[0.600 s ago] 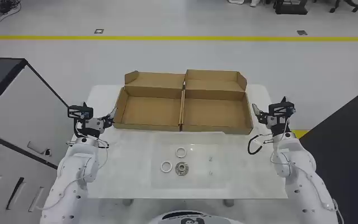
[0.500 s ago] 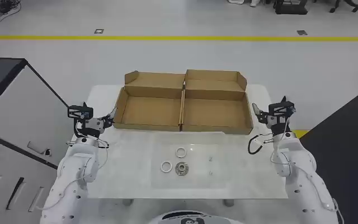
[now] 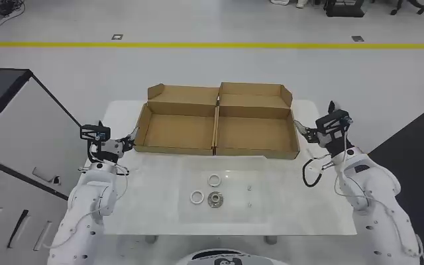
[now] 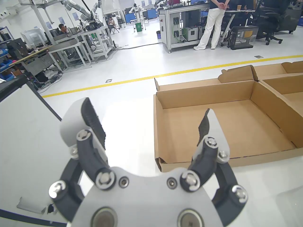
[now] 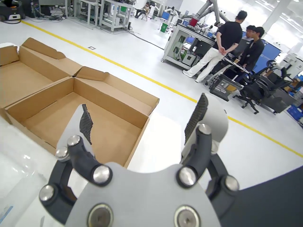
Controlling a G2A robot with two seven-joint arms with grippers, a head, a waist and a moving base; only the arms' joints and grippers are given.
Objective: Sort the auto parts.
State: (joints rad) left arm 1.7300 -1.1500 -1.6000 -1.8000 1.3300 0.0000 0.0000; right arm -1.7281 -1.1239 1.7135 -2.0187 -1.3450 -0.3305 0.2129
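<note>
Three small parts lie in the middle of the white table (image 3: 159,212): a white ring (image 3: 214,179), a second white ring (image 3: 197,197) and a grey metal hub (image 3: 214,199). Behind them stand two empty cardboard boxes side by side, the left box (image 3: 176,131) and the right box (image 3: 255,135). My left gripper (image 3: 131,138) hovers open by the left box's outer corner (image 4: 158,161), nothing between its fingers (image 4: 93,121). My right gripper (image 3: 302,128) is open beside the right box's outer wall (image 5: 139,133) and holds nothing.
Two tiny screws or specks (image 3: 250,189) lie right of the parts on the table. A light grey cabinet (image 3: 20,119) stands off the table's left side. A yellow line (image 3: 212,45) crosses the floor beyond the boxes.
The right arm has lifted and swung slightly toward the right box; its gripper sits a little higher and further in. The left arm and the parts have not moved.
</note>
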